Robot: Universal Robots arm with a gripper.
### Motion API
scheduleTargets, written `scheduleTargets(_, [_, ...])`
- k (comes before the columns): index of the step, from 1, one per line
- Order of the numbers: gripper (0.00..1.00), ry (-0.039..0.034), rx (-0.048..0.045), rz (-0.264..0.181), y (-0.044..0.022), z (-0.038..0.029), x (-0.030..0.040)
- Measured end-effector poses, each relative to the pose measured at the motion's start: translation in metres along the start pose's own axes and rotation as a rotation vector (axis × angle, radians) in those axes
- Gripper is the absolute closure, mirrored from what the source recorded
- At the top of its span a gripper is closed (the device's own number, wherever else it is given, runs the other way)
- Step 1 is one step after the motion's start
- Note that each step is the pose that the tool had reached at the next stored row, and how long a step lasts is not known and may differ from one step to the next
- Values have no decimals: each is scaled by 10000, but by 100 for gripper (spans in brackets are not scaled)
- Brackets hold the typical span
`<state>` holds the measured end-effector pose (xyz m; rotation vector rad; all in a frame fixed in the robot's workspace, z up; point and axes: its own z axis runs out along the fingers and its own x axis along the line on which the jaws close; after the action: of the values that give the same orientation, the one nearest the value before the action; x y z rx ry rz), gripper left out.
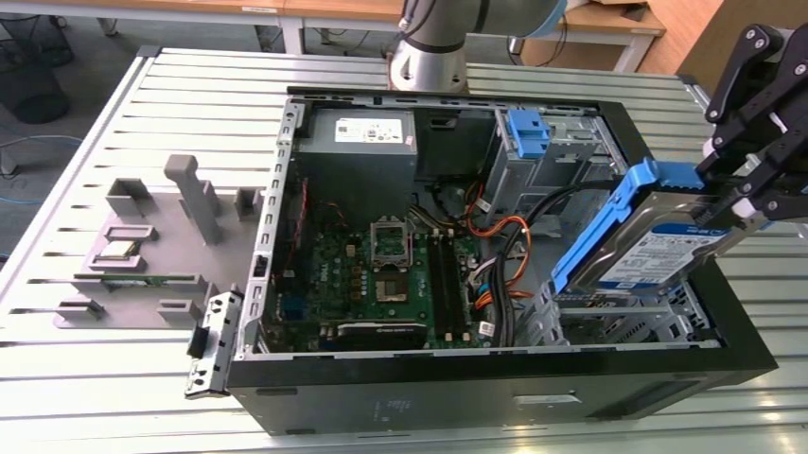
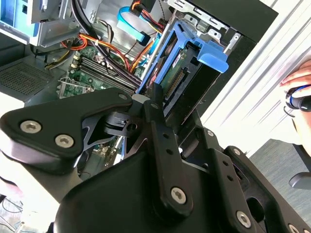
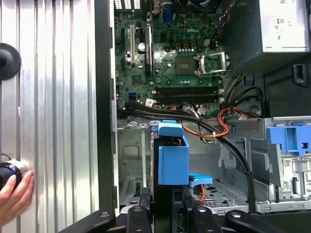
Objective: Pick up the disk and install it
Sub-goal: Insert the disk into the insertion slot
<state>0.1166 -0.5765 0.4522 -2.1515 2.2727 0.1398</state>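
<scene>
The disk point(image 1: 650, 248), a silver-black drive with a blue-and-white label in a blue carrier frame, hangs tilted above the drive cage point(image 1: 631, 317) at the exterior view's right end of the open computer case point(image 1: 505, 388). My gripper point(image 1: 743, 194) is shut on the disk's upper right end. In the second wrist view the black fingers point(image 2: 158, 121) clamp the disk point(image 2: 187, 68), its blue handle pointing away. In the first wrist view the disk point(image 3: 172, 155) stands on edge over the empty metal bay point(image 3: 131, 160), with the gripper point(image 3: 167, 208) holding its near end.
Inside the case lie a green motherboard point(image 1: 378, 274), a grey power supply point(image 1: 358, 132), a fixed blue bracket point(image 1: 527, 132) and loose black and orange cables point(image 1: 505, 236) beside the bay. Grey fixtures point(image 1: 151, 236) stand on the slotted table. A person's hand point(image 3: 14, 194) rests outside the case.
</scene>
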Motion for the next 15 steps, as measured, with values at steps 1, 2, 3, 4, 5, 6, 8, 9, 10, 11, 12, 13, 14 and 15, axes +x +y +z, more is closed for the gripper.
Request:
scheduleTargets(1, [65,0,0,-1,-1,1,0])
scheduleTargets(2, [65,1,0,-1,-1,1,0])
scheduleTargets(3, [65,1,0,-1,-1,1,1])
scheduleTargets(4, [65,1,0,-1,-1,2,4])
scheduleTargets(5, [65,-1,0,-2,-1,3,8])
scheduleTargets(6, [65,0,0,-1,-1,2,11])
scheduleTargets(8, [65,0,0,-6,-1,2,12])
scheduleTargets(9, [65,2,-1,-19,-1,3,12])
scheduleTargets(10, [65,3,-3,-43,-2,5,12])
scheduleTargets(11, [65,5,-4,-69,-2,7,13])
scheduleTargets(12, [65,6,-7,-98,-2,9,13])
scheduleTargets(13, [65,8,-8,-125,-2,10,15])
scheduleTargets(14, [65,9,-10,-143,-2,11,15])
scheduleTargets(15, [65,9,-9,-146,-2,11,15])
